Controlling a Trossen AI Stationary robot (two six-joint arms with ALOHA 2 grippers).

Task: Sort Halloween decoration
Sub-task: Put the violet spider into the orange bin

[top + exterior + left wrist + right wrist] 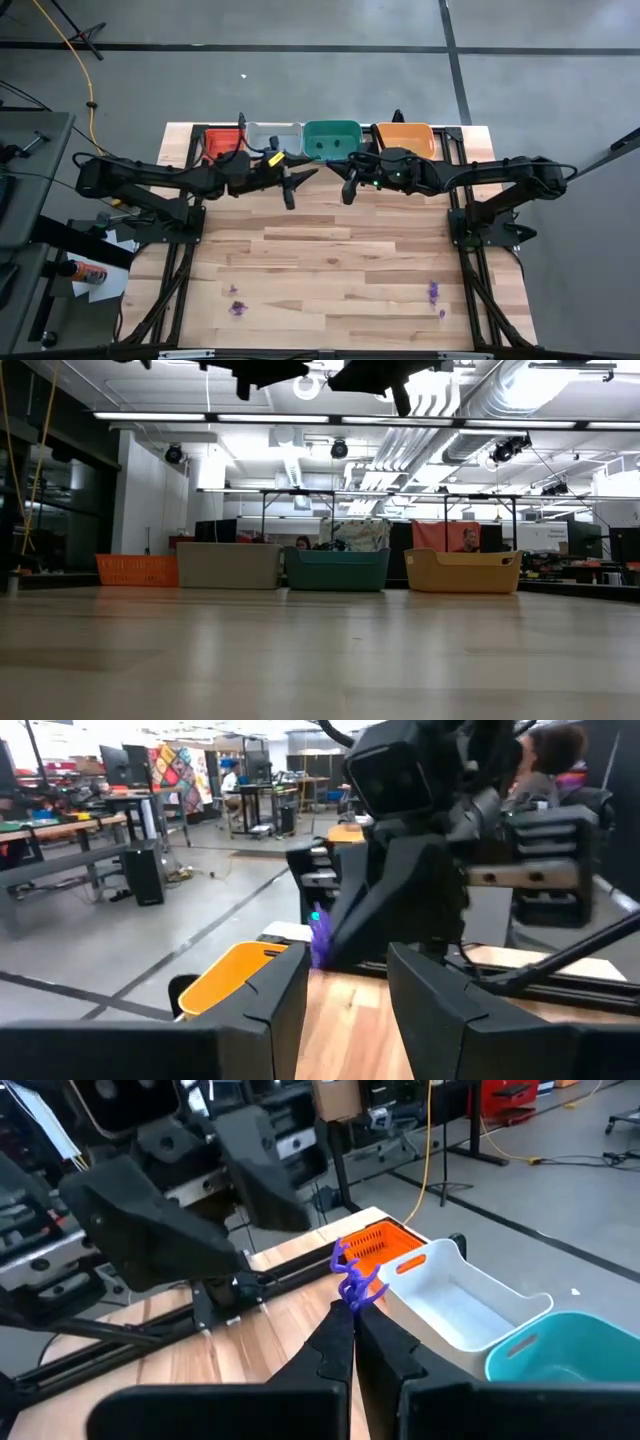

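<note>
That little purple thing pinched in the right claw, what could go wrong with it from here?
The right gripper pinches the purple trinket only by its tip, high above the table, so it might slip and fall outside the trays. The open left gripper hangs close by, so the arms could bump. The white tray and teal tray adjoin; it may land wrong.

Four plastic trays (318, 139) stand in a row along the wooden table's (340, 260) far edge; small purple trinkets (237, 307) lie scattered near its front edge.
</note>
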